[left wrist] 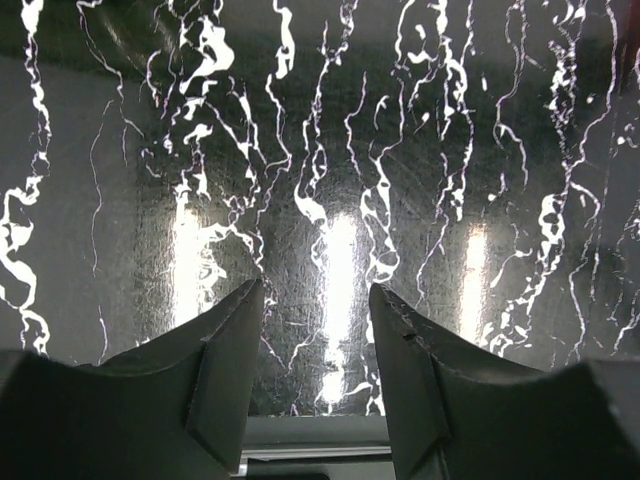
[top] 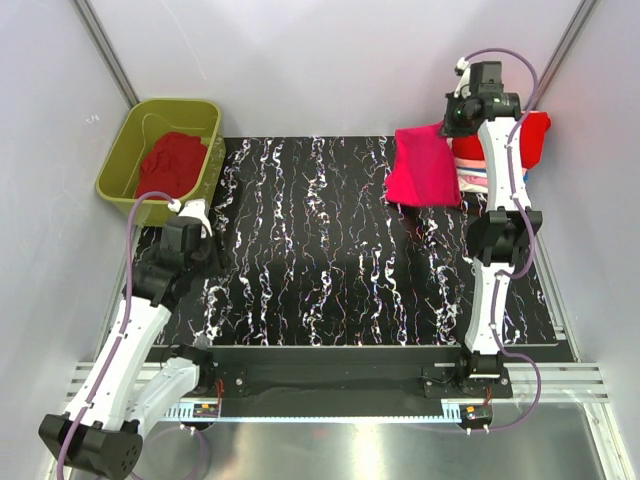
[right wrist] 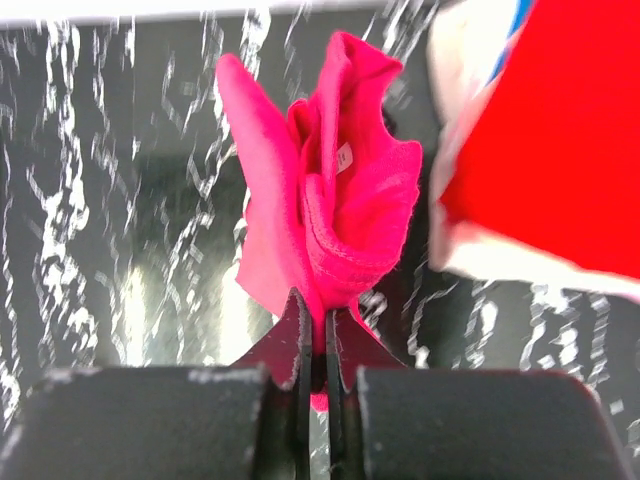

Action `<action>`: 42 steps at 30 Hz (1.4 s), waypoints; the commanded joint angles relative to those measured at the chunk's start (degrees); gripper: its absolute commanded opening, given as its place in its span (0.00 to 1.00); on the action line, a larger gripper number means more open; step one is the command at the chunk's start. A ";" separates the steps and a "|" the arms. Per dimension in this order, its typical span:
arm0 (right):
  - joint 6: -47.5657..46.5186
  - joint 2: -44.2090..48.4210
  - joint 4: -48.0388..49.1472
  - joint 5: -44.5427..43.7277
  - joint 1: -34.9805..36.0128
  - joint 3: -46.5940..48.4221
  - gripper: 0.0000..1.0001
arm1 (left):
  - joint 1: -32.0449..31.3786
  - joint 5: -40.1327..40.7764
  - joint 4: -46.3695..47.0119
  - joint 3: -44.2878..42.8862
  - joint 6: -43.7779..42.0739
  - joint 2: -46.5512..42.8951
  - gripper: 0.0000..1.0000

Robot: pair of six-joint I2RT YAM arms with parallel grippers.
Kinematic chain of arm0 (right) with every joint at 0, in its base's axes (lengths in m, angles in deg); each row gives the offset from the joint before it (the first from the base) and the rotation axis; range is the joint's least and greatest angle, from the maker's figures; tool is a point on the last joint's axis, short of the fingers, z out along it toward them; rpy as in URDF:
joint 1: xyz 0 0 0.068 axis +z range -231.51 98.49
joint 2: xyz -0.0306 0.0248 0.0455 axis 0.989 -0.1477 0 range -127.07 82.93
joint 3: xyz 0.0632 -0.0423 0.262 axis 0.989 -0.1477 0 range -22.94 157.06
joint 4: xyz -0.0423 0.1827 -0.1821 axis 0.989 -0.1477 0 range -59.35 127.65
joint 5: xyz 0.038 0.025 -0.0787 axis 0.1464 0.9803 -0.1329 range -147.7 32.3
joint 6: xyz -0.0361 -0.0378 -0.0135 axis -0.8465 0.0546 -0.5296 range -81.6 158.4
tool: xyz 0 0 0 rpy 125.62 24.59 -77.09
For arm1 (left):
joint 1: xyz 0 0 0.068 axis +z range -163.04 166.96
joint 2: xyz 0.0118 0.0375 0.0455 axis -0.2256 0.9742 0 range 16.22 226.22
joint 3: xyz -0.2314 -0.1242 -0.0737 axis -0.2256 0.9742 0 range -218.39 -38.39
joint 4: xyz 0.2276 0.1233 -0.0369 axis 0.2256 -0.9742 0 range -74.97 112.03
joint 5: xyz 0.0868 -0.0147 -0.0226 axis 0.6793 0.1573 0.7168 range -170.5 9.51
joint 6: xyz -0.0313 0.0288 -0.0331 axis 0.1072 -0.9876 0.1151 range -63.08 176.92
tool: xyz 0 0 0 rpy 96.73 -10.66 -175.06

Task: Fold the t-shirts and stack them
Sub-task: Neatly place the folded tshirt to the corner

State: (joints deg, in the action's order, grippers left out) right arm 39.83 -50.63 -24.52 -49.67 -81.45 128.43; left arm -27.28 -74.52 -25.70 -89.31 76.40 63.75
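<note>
My right gripper [top: 452, 126] is shut on the folded magenta-pink t-shirt [top: 424, 167] and holds it above the table at the far right; in the right wrist view the cloth [right wrist: 330, 210] hangs bunched from the jaws [right wrist: 317, 310], its white neck label showing. Beside it lies a stack of folded t-shirts [top: 532, 138] with a red one on top [right wrist: 545, 130] and white and pale ones under it. Another red t-shirt [top: 172, 162] lies crumpled in the olive-green tub [top: 118, 162]. My left gripper [top: 198, 216] is open and empty [left wrist: 316, 300] above the table's left side.
The black marbled table mat [top: 310, 240] spans the workspace. The tub stands on the mat's far left corner. White walls enclose left, right and back. The right arm's links [top: 500, 230] stretch along the mat's right edge.
</note>
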 commanded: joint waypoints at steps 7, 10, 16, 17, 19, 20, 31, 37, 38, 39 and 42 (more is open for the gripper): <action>-4.24 8.31 13.21 -2.40 -4.09 4.89 0.00 | 0.18 1.67 5.18 1.96 0.03 -2.79 0.50; -3.98 8.49 15.58 -2.23 -5.23 6.04 0.00 | 0.18 1.67 5.45 2.31 0.03 -2.27 0.49; -3.72 8.84 18.66 -1.18 -7.17 7.36 0.00 | 0.18 1.58 5.19 2.14 0.03 -1.30 0.48; -3.46 8.93 19.10 -1.00 -8.13 7.45 0.00 | 0.18 1.58 5.36 2.22 0.03 -1.21 0.48; -2.58 8.84 20.16 -0.48 -9.10 8.06 0.00 | 0.18 1.58 5.36 2.31 0.03 -1.30 0.48; -2.23 8.67 20.51 -0.13 -10.06 8.15 0.00 | 0.18 1.58 5.36 2.31 0.03 -1.30 0.48; 3.40 4.71 24.55 5.06 -17.19 7.80 0.00 | 0.18 1.49 5.45 2.40 0.11 -0.33 0.47; 7.53 1.99 27.10 9.01 -20.96 9.03 0.00 | 0.18 1.58 5.45 2.31 0.11 0.37 0.46; 7.88 1.29 27.45 9.28 -21.41 9.12 0.00 | 0.18 1.58 5.54 2.40 0.11 0.46 0.46; 8.84 0.76 28.15 10.33 -21.76 9.12 0.00 | 0.18 1.58 5.45 2.40 0.20 0.46 0.46; 11.12 -1.79 29.99 12.78 -23.25 8.77 0.00 | 0.18 1.67 5.54 2.40 0.20 0.81 0.46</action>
State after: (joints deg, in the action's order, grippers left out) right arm 47.26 -50.63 -1.53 -40.95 -103.37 134.38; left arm -27.28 -74.01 -23.18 -87.47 76.45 64.23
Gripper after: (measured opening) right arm 0.033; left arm 0.463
